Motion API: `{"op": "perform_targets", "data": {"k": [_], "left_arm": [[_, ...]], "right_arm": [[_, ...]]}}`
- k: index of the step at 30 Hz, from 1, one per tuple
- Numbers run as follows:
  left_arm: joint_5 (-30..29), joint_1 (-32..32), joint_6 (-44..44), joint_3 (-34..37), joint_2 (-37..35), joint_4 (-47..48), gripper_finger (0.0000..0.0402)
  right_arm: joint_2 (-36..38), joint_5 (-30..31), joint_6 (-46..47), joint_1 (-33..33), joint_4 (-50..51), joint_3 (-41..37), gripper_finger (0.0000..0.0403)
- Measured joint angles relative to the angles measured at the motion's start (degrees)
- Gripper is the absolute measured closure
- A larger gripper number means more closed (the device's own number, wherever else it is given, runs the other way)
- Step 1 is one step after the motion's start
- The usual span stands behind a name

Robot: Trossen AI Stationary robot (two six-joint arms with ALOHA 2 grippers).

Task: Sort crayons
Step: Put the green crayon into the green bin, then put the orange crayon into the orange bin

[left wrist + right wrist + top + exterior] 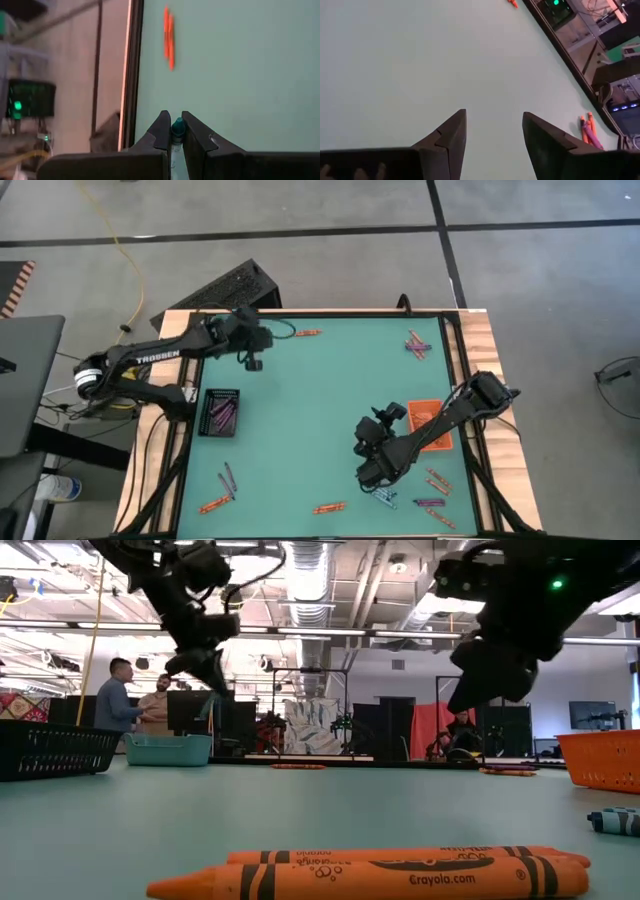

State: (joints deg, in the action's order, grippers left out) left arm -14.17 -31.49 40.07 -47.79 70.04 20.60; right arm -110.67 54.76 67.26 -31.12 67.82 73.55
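Left gripper point(173, 131): I am holding it above the table's far-left area, beside the black tray point(221, 412); my fingers are pinching a teal-tipped crayon point(177, 129) upright between them.
Right gripper point(494, 131): I am hovering it over the near-right of the green mat point(320, 420), jaws about half open and gripping nothing.
Crayons: purple ones are lying in the black tray; orange crayons point(400, 874) are resting along the near edge; others are sitting scattered near the corners.
Orange tray point(432, 425): it is sitting just beside my right arm.
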Motion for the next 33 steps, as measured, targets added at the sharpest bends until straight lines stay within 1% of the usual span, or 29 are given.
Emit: {"op": "perform_targets", "data": {"k": [6,12,17,20,23,26,29,33], "left_arm": [[-0.03,-8.51,4.43,-0.13,0.33,4.57,0.0395],[-0.05,-15.01,7.73,-0.09,0.37,3.82,0.0395],[-0.09,-19.01,10.02,-0.09,3.68,2.98,0.0392],[-0.90,-19.79,10.17,-0.09,7.88,1.81,0.0373],[-6.59,-19.56,9.25,-0.54,13.27,0.82,0.0349],[-10.15,-19.57,8.40,-1.30,17.73,1.04,0.0327],[-10.51,-19.48,6.74,-1.89,20.24,1.06,0.0301],[-10.06,-19.32,4.43,-2.92,20.32,0.91,0.0267]], "right_arm": [[0.00,0.23,2.98,-2.34,0.46,-0.12,0.0210],[0.00,0.52,4.35,-3.53,0.49,-0.12,0.0210],[0.00,0.53,5.42,-3.86,0.14,-0.12,0.0210],[0.00,0.10,5.86,-4.10,-0.04,-0.12,0.0210],[0.00,-0.86,6.40,-4.28,-0.16,-0.12,0.0210],[0.00,-2.19,6.67,-4.87,-0.39,-0.12,0.0210],[0.00,-2.94,7.80,-5.78,0.04,-0.12,0.0210],[0.00,-2.98,7.89,-6.87,0.28,0.01,0.0210]]}}
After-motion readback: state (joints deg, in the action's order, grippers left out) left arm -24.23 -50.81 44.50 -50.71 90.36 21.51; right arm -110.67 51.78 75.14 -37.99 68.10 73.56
